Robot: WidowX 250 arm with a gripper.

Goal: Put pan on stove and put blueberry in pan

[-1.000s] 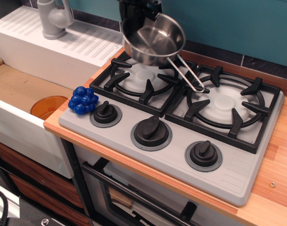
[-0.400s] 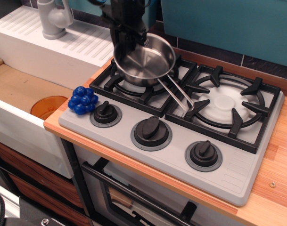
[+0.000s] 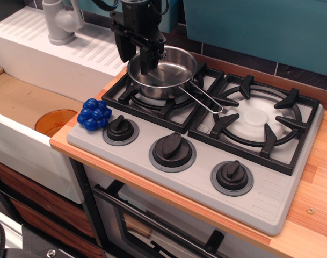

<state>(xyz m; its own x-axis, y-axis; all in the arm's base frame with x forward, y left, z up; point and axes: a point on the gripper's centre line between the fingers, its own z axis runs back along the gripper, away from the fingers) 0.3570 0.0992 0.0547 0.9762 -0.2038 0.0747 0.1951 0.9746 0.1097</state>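
The shiny steel pan (image 3: 168, 72) sits level on the left burner grate of the grey stove (image 3: 292, 188), its wire handle pointing right toward the other burner. My gripper (image 3: 135, 58) is over the pan's left rim with the jaws apart, one finger outside the rim and one inside the pan. It looks open and holds nothing. The blueberry (image 3: 94, 114), a deep-blue cluster of balls, lies on the stove's front left corner beside the left knob (image 3: 120, 129), well in front of the gripper.
The right burner (image 3: 257, 115) is bare. Two more knobs (image 3: 172, 150) (image 3: 232, 176) line the front panel. A white sink with a faucet (image 3: 61, 21) and an orange disc (image 3: 53, 121) lies to the left. A teal wall stands behind.
The gripper carried the pan down and to the left onto the left burner grate. The pan went from tilted to level, and the fingers have spread apart at its rim.
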